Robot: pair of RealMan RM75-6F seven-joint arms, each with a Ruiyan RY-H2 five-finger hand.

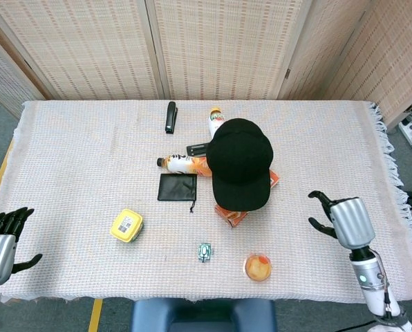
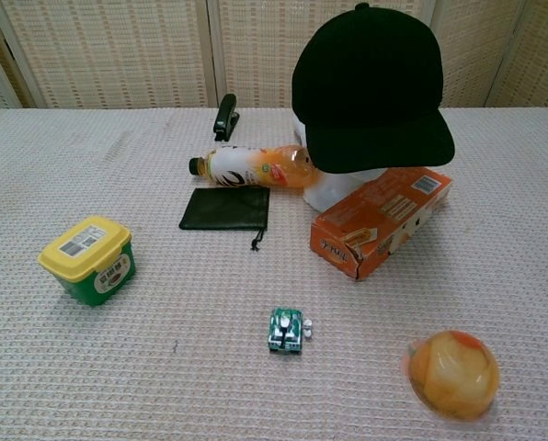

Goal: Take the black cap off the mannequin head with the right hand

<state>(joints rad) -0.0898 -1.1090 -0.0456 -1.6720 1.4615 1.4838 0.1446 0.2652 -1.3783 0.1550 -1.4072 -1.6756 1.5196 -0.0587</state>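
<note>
The black cap (image 1: 239, 163) (image 2: 370, 85) sits on the white mannequin head (image 2: 343, 186) near the table's middle, its brim toward the front. My right hand (image 1: 341, 220) hovers over the cloth to the right of the cap and well apart from it, fingers spread, holding nothing. My left hand (image 1: 1, 239) stays at the front left table edge, fingers apart and empty. Neither hand shows in the chest view.
An orange carton (image 1: 233, 213) (image 2: 381, 220) lies against the mannequin's base. An orange drink bottle (image 2: 251, 167), a black pouch (image 2: 224, 208), a black stapler (image 1: 171, 116), a yellow-lidded tub (image 1: 126, 225), a small green toy (image 1: 204, 252) and an orange jelly cup (image 1: 258, 266) lie around.
</note>
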